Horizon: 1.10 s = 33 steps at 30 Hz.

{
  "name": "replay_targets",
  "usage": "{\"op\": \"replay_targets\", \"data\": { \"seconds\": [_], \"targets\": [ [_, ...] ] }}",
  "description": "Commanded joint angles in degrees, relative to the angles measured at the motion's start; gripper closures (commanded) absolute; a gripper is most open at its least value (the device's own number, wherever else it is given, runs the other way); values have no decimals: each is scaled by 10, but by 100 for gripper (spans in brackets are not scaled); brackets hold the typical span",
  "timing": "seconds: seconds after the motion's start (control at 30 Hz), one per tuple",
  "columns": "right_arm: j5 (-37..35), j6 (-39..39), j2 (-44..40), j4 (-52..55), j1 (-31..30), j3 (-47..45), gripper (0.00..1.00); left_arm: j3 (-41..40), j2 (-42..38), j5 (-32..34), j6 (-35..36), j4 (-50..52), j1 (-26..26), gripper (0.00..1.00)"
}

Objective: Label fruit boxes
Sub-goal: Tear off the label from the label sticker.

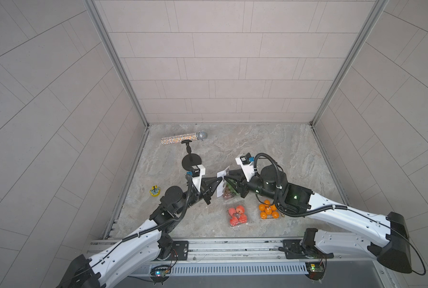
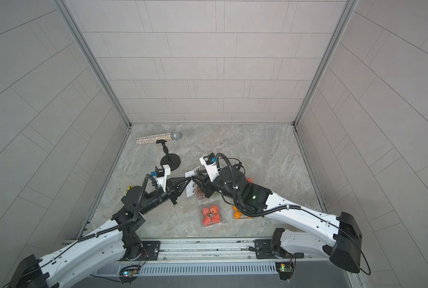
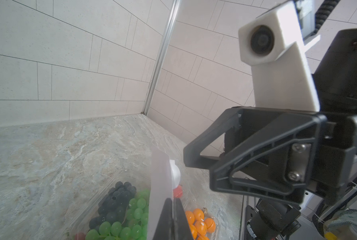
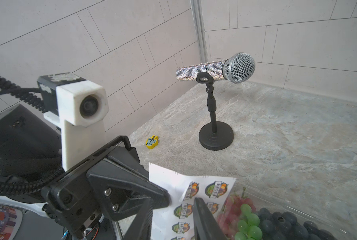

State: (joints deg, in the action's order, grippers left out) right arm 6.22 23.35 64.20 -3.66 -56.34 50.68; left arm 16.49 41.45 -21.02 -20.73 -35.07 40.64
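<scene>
A white sticker sheet (image 1: 220,185) hangs upright between both arms, over the large fruit box of green grapes and dark berries (image 3: 119,207) (image 4: 277,220). My left gripper (image 3: 172,200) (image 1: 217,181) is shut on the sheet's edge. My right gripper (image 4: 173,199) (image 1: 229,178) faces the printed side with its jaws apart, and one round sticker (image 4: 189,191) curls off the sheet just beyond its fingertips. A small box of red fruit (image 1: 237,215) and one of oranges (image 1: 268,210) lie nearer the front. Another red fruit box (image 2: 249,180) peeks from behind the right arm.
A glittery microphone (image 1: 184,138) rests on a black stand with a round base (image 1: 192,162) at the back left. A small yellow toy (image 1: 155,192) lies near the left wall. Tiled walls close three sides, and a metal rail (image 1: 220,245) runs along the front.
</scene>
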Motion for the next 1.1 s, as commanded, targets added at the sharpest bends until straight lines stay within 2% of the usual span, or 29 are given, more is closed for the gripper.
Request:
{"op": "replay_targets", "data": {
  "seconds": [0.0, 0.07, 0.23, 0.3, 0.57, 0.7, 0.8, 0.83, 0.9, 0.97, 1.07],
  "targets": [
    [1, 2, 9, -9, 0, 12, 65, 18, 0, -14, 3, -27, 3, 100],
    [1, 1, 13, -11, 0, 13, 70, 17, 0, -16, 2, -27, 3, 100],
    [-16, -2, 12, -15, 1, 9, 94, 17, -2, -20, 2, -29, 3, 100],
    [-17, -4, 12, -13, 0, 9, 99, 17, 1, -20, 2, -28, 3, 100],
    [-55, -12, -19, 10, 0, -16, 100, 20, -5, 38, -1, 3, 4, 100],
    [-64, -17, -39, 23, 1, -25, 100, 20, -10, 42, -4, 3, 3, 100],
    [-59, -17, -42, 16, 2, -28, 100, 16, -9, 16, -7, -19, 3, 100],
    [-49, -15, -39, 8, 2, -27, 99, 14, -6, 3, -8, -32, 3, 100],
    [-25, -18, -30, -3, 1, -19, 81, 16, -1, -12, -9, -33, 4, 100],
    [-8, -17, -19, -9, 1, -9, 70, 17, 3, -10, -6, -31, 3, 100],
    [-15, -15, -1, -7, -1, 7, 64, 19, 6, -5, -1, -27, 4, 100]
  ]
}}
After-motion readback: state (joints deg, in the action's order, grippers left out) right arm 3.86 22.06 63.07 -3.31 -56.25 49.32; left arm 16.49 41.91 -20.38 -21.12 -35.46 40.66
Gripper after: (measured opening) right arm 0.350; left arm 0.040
